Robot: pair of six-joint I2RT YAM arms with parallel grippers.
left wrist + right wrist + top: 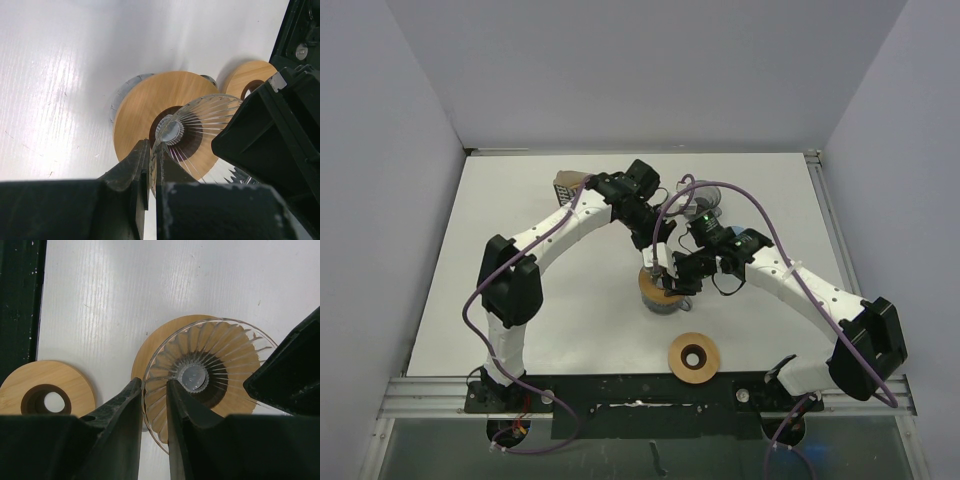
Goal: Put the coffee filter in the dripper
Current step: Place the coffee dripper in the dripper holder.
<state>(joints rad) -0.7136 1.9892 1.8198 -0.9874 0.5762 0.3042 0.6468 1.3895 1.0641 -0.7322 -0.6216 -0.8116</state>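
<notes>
The dripper [210, 355] is a clear ribbed glass cone, held just over a wooden ring [142, 107] that lies on a grey cup [121, 96]. My left gripper [152, 147] is shut on the dripper's [210, 117] rim. My right gripper [154, 385] pinches its wall, one finger inside and one outside. In the top view both grippers, left [656, 262] and right [678, 276], meet at the dripper [665, 283] mid-table. A tan coffee filter [566, 184] lies at the back left, partly behind my left arm.
A second wooden ring [694, 357] with a round hole lies near the front edge, also visible as a ring [47, 390] left of my right fingers. A clear glass item [712, 199] stands behind my right wrist. Grey walls enclose the white table [520, 200].
</notes>
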